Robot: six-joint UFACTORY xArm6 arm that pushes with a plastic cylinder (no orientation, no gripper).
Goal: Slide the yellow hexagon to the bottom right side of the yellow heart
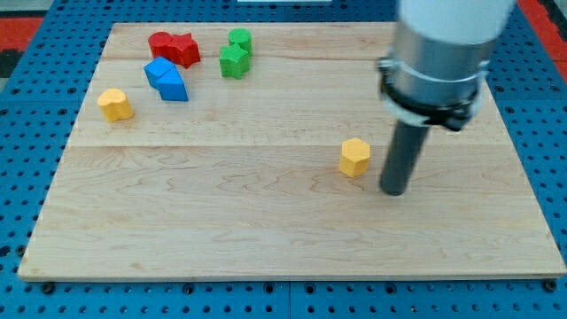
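Note:
The yellow hexagon (354, 157) lies on the wooden board (266, 230), right of the middle. My tip (393, 190) rests on the board just to the hexagon's right and a little below it, with a small gap between them. The yellow heart (115, 105) sits far off near the board's left edge.
Near the top left are a red block cluster (174, 47), two blue blocks touching (166, 80), and two green blocks (236, 53) one above the other. The arm's grey body (438, 53) hangs over the upper right. Blue pegboard surrounds the board.

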